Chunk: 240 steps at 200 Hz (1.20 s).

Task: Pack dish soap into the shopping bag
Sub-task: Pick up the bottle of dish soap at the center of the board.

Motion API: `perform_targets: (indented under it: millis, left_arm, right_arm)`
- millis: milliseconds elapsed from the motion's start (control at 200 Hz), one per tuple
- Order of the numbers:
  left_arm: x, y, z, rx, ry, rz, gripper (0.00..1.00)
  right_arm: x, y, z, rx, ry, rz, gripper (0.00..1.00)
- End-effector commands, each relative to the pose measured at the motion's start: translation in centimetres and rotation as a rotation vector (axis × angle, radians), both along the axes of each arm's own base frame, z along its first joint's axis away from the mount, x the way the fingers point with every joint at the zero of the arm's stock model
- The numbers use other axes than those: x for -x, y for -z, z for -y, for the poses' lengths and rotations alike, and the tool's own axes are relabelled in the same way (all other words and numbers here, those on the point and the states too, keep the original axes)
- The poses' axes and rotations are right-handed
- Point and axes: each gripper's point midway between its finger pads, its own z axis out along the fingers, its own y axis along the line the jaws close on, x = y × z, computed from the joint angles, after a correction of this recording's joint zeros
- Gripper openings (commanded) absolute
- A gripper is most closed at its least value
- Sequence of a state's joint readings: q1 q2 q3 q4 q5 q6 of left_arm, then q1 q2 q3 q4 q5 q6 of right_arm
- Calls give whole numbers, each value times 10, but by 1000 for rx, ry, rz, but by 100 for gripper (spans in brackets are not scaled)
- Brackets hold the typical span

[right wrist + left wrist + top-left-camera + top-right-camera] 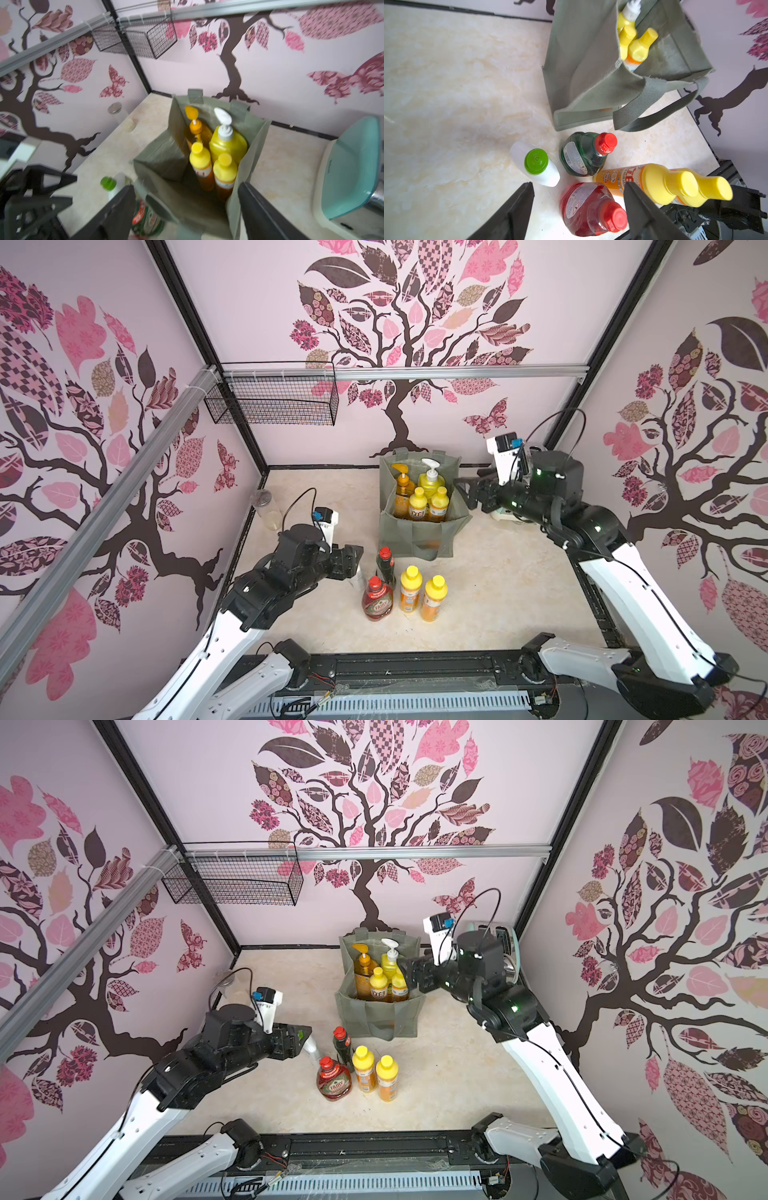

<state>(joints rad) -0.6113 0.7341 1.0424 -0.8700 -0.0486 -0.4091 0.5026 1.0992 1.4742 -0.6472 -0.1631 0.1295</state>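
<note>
packing midway: four bottles (417, 502) in the bag (415, 533), five outside. left gripper (579, 184) and right gripper (186, 185) gape wide, empty; left should next close round the white bottle (536, 161).

Cream marbled worktop (498, 593), grey-green shopping bag (415, 533) upright at far centre, five soap bottles (410, 593) standing just nearer, clear jar (266, 508) far left.
</note>
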Motion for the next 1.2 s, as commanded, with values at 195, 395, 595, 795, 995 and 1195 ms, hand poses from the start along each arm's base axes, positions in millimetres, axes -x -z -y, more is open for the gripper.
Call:
perform_targets:
  millis: [195,395,595,795,995,1195]
  left_arm:
    - [14,-8,-20,-1,-29,79,76]
    - [20,2,-19,27,-22,66,76]
    - [22,6,-23,9,-26,61,76]
    - [20,10,-20,-1,-17,49,76]
    - [20,11,-18,4,-10,47,76]
    - [21,13,-19,-2,-9,40,76]
  right_arm:
    - [73,92,-4,58,-203,-341,73]
    - [91,115,-10,130,-227,-394,69]
    - [106,127,-14,161,-249,-406,67]
    - [124,138,-30,280,-259,-379,70]
    - [123,144,-33,325,-235,-376,72]
    - [126,149,-43,346,-250,-379,73]
